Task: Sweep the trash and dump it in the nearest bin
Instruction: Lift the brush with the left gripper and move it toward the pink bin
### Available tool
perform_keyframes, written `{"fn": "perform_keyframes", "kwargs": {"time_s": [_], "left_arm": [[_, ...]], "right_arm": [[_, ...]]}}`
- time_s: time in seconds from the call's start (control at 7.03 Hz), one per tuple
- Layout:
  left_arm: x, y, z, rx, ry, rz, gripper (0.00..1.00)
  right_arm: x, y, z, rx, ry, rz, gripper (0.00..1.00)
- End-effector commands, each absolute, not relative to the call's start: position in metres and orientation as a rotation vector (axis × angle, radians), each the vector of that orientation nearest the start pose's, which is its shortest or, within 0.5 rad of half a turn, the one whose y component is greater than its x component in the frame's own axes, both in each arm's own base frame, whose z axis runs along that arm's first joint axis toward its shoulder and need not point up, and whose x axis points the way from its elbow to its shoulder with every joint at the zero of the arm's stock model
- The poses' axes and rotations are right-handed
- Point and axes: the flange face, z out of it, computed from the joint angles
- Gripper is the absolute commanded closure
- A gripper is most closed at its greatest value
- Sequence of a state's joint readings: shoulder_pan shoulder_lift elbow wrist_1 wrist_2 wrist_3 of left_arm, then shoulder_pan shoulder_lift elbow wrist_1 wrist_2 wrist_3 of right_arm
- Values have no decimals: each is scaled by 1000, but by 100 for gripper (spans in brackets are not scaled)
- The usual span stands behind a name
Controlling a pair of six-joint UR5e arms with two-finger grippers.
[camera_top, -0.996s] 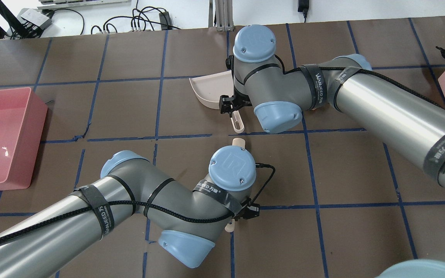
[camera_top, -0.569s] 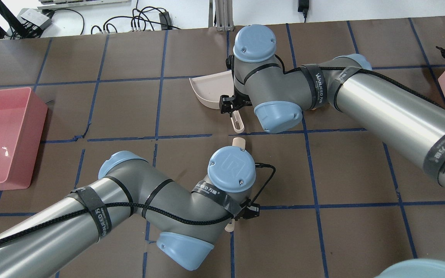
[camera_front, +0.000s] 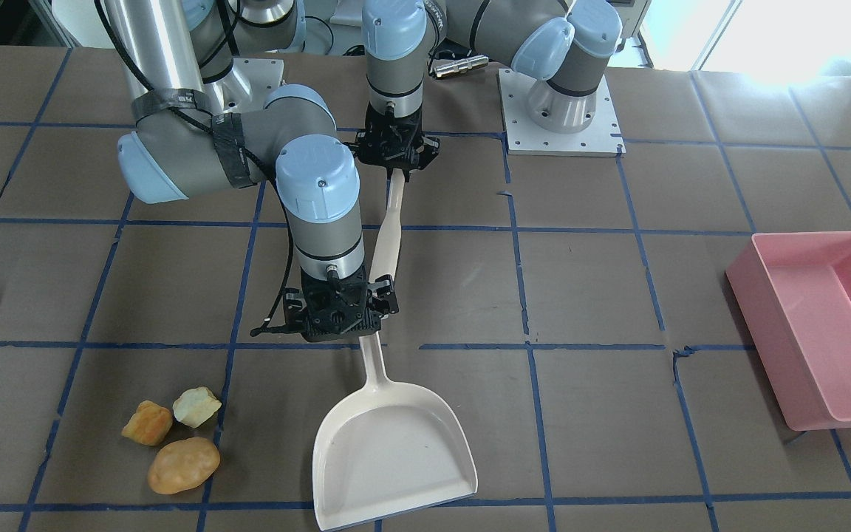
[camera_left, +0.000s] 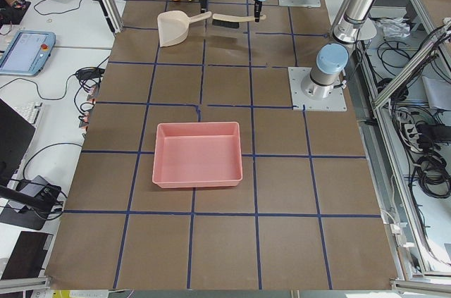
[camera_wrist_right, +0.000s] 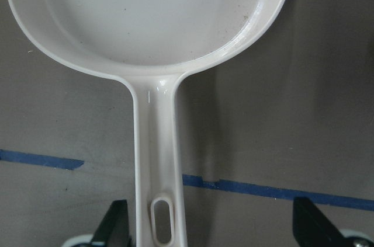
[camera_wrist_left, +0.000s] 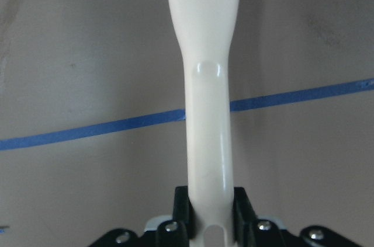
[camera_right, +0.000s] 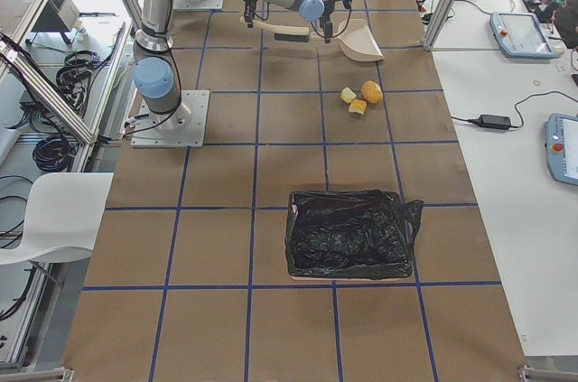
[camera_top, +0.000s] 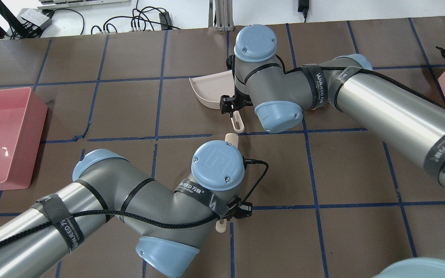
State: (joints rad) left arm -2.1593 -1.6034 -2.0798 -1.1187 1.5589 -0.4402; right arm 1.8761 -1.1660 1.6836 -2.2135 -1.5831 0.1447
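Found the left gripper [camera_front: 396, 168] clamped on the brush [camera_front: 388, 229] handle, and the right gripper [camera_front: 343, 319] spread wide astride the dustpan [camera_front: 396, 451] handle, gripping nothing yet. Located the trash [camera_front: 183, 465], three lumps clustered on the table [camera_front: 617, 295] beside the dustpan on the robot's right, apart from it and outside its mouth. Judged two risks: knocking the dustpan askew by closing off-centre, given a handle lying close to one finger, and clipping the right gripper with the brush end just beside it.
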Motion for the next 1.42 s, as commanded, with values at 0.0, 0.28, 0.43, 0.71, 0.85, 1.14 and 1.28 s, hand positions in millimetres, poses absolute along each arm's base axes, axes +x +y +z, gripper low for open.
{"fn": "perform_keyframes", "kwargs": {"time_s": [0.0,0.28,0.43,0.71,0.85,1.14,1.28], "left_arm": [[-332,-287,310,175,3087,156,100],[-283,-327,364,1,3111,79,100],[-273,-345,401,-40,3107,103,100],[-200,-409,481,-42,3128,185,100],[-168,-427,500,-15,3161,152,100],[-151,-449,517,-55,3165,102,100],[-155,-461,517,-45,3167,104,100]], "right_arm": [[310,-552,272,-279,3108,-193,0],[310,-552,273,-290,3108,-196,0],[315,-549,272,-295,3105,-190,0],[316,-540,262,-330,3095,-207,0],[320,-539,260,-362,3071,-264,0],[327,-539,252,-393,3033,-268,0],[343,-533,242,-439,3042,-261,0]]}}
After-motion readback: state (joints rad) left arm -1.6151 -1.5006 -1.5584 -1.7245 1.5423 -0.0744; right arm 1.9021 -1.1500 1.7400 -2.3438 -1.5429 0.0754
